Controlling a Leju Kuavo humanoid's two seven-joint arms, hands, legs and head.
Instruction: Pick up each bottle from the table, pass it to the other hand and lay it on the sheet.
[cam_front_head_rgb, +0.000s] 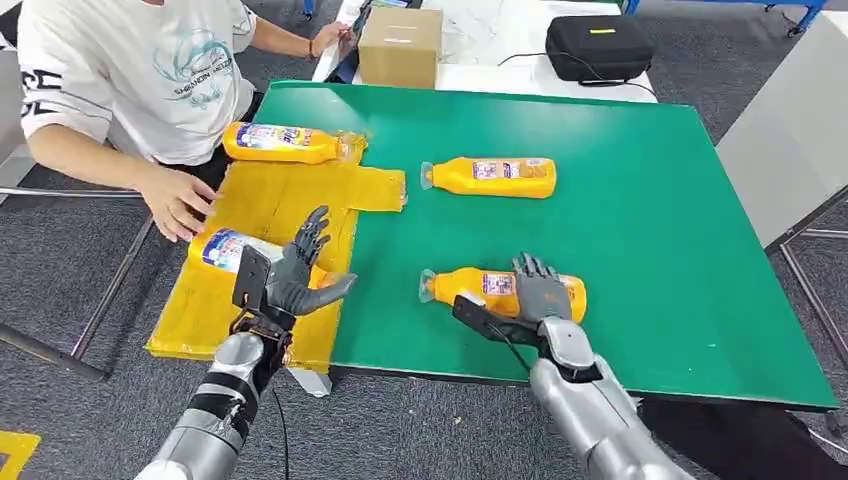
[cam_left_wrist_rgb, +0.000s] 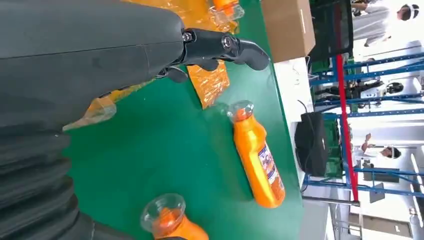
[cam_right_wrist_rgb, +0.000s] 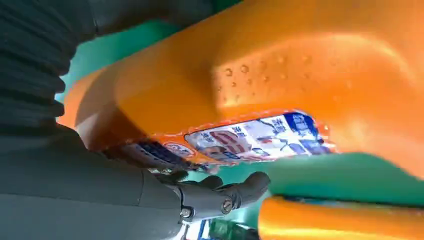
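The right robot hand (cam_front_head_rgb: 541, 290) is laid over the near bottle (cam_front_head_rgb: 470, 286), which lies on the green surface (cam_front_head_rgb: 650, 230); whether the fingers are closed on it cannot be told. A firm wrap around the body is needed before lifting. The left robot hand (cam_front_head_rgb: 298, 272) is held open and empty above the sheet (cam_front_head_rgb: 270, 200), ready to receive.

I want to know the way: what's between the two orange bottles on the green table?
Just bare green table, between the far bottle and the near bottle, in the head view.
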